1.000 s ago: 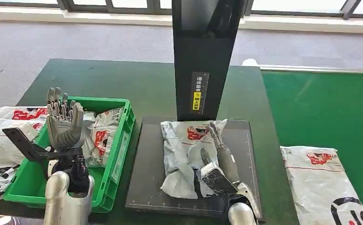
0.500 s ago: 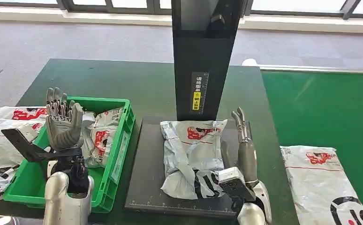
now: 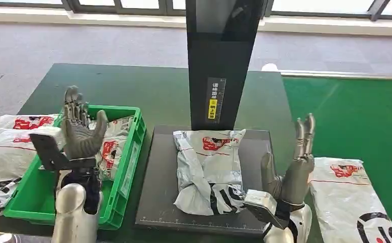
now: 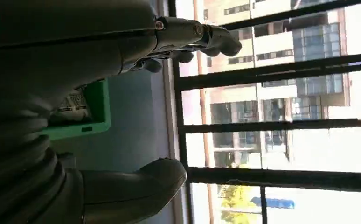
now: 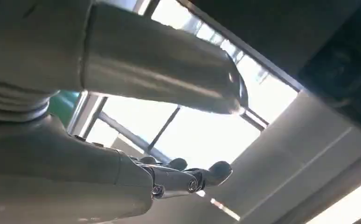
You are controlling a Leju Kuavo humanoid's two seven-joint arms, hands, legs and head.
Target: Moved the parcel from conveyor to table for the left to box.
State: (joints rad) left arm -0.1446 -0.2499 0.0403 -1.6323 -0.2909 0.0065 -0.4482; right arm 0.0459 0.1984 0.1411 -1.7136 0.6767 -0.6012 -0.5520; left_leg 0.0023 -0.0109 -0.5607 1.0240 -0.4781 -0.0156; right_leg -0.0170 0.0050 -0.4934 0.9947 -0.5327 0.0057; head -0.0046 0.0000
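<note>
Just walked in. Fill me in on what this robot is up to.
It is sorting mail parcels. A grey parcel lies on the black scale platform, held by neither hand. The right hand is raised open beside it; the left hand is open above the green bin, which holds other parcels. Boxing not yet done.

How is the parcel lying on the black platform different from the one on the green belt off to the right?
The parcel on the black platform is crumpled and folded over on itself, while the parcel on the green conveyor lies flat and smooth. The platform parcel shows whole; the conveyor parcel runs off the bottom of the head view. The right hand is raised between them, touching neither. Both are grey-white plastic mailers with red and black printing.
</note>
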